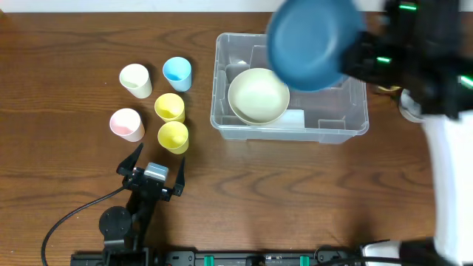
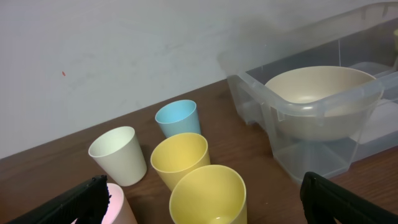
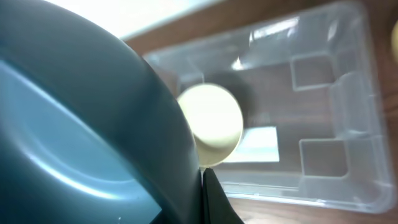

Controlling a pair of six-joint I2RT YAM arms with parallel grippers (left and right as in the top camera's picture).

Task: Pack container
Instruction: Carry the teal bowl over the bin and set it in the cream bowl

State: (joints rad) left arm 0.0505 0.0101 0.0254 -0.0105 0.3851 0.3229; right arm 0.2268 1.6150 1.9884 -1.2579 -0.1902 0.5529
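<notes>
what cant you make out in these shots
Overhead: the container's far right corner, behind the raised blue bowl and the right arm.
Right wrist: one end of the container, behind the blurred blue bowl.
Left wrist: most of the pink cup, cut off by the bottom edge; the container's far end, past the frame edge.

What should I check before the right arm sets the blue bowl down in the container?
1. Right gripper holds the blue bowl by its rim: ok.
2. Blue bowl is above the container: ok.
3. Bare floor beside the cream bowl, toward the container's right end in the overhead view: ok.
4. Blue bowl's height over the cream bowl: cannot tell.
5. Left gripper open, away from the container: ok.
6. Five cups stand outside the container, out of the way: ok.
</notes>
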